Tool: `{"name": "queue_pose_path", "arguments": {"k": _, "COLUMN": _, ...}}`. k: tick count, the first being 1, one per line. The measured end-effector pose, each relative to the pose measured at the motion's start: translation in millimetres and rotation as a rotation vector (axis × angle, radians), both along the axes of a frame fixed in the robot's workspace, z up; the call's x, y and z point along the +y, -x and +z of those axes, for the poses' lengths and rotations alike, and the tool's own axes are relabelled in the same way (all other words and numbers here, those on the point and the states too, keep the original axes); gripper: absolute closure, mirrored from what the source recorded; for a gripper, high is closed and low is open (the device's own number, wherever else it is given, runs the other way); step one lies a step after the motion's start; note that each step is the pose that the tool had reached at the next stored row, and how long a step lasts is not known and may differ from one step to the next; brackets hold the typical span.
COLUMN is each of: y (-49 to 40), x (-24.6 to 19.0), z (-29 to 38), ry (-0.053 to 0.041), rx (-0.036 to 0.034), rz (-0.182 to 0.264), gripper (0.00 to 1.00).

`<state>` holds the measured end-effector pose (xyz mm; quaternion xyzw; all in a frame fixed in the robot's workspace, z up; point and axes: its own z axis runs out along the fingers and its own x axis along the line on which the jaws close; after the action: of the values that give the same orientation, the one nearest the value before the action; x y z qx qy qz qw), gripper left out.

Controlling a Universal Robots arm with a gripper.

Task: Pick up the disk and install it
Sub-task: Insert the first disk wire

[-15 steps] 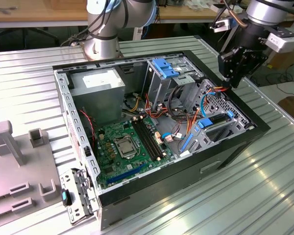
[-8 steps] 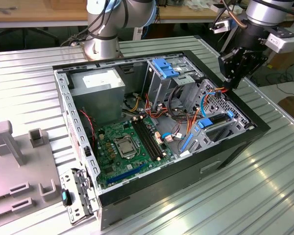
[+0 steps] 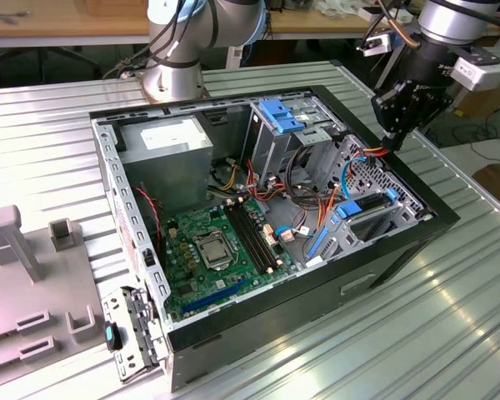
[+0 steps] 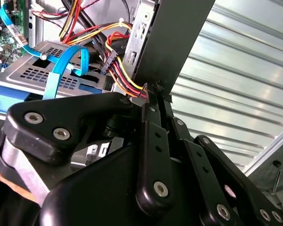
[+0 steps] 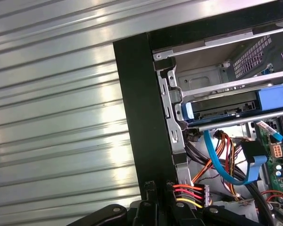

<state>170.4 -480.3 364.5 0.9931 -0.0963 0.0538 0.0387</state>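
Observation:
The disk [image 3: 364,207], dark grey in a bright blue carrier, lies in the drive cage on the exterior view's right side of the open computer case [image 3: 258,300]. The first wrist view shows the disk [image 5: 273,96] seated between the cage rails, and the second wrist view shows its blue carrier [image 4: 12,98] under a perforated plate. My gripper [image 3: 389,143] hangs over the case's right wall, apart from the disk. Its fingers [image 4: 153,108] are closed on the red, orange and yellow wires of a power cable [image 5: 188,193]; the cable's connector [image 4: 108,61] hangs free.
Inside the case are a green motherboard [image 3: 208,250], a grey power supply [image 3: 167,142], blue drive brackets [image 3: 283,112] at the back and thin blue data cables [image 4: 68,61]. A grey fixture [image 3: 33,283] stands on the ribbed metal table [image 3: 383,333] at the exterior view's left. The arm's base [image 3: 175,75] is behind the case.

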Motion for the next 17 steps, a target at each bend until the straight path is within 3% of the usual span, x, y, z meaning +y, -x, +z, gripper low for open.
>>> {"name": "queue_pose_path", "arguments": {"k": 6, "y": 0.0, "x": -0.1, "z": 0.4, "ry": -0.0084, "rx": 0.0000, "rz": 0.000, "gripper": 0.83}}
{"name": "queue_pose_path", "arguments": {"k": 12, "y": 0.0, "x": 0.0, "z": 10.4, "ry": -0.0083, "rx": 0.0000, "rz": 0.000, "gripper": 0.83}}
{"name": "queue_pose_path", "arguments": {"k": 17, "y": 0.0, "x": -0.1, "z": 10.4, "ry": -0.0083, "rx": -0.0003, "rz": -0.080, "gripper": 0.83}}
